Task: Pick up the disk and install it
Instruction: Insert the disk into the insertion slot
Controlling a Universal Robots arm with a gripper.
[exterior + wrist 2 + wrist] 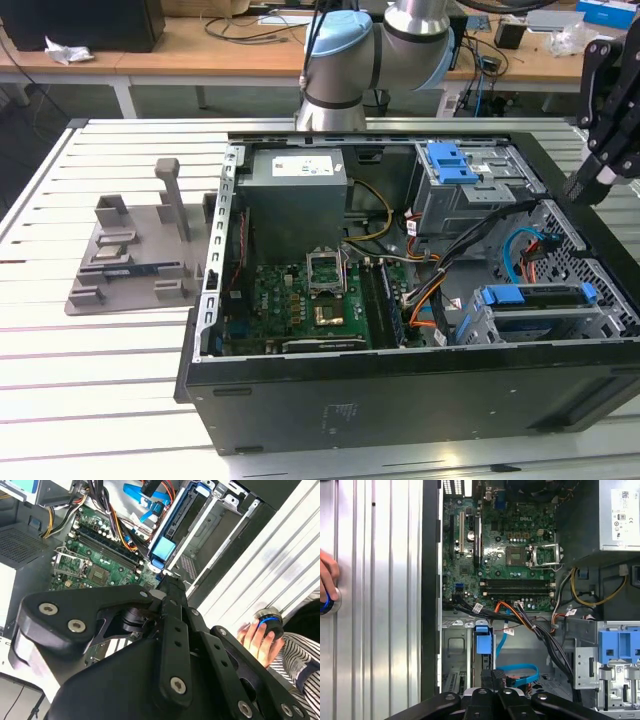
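Observation:
The disk (pixel 500 296) stands on edge in the drive cage at the case's front corner, on the exterior view's right; what I see of it is its blue carrier bracket. Both wrist views show the bracket's blue end (pixel 164 546) (pixel 483 640) beside an empty grey bay (pixel 455 655). My black gripper (pixel 582 185) hangs above the case's wall on the exterior view's right, past the cage and apart from the disk. In both wrist views its fingers (pixel 490 677) lie together with nothing between them, so the gripper (pixel 172 582) is shut.
The open computer case (pixel 400 400) lies on a slatted white table (pixel 100 350). Inside are the motherboard (pixel 300 300), grey power supply (pixel 295 200), loose cables (pixel 440 290) and a blue latch (pixel 450 160). A grey fixture (pixel 130 250) stands at the left. A person's hand (pixel 255 635) rests on a blue-ringed button.

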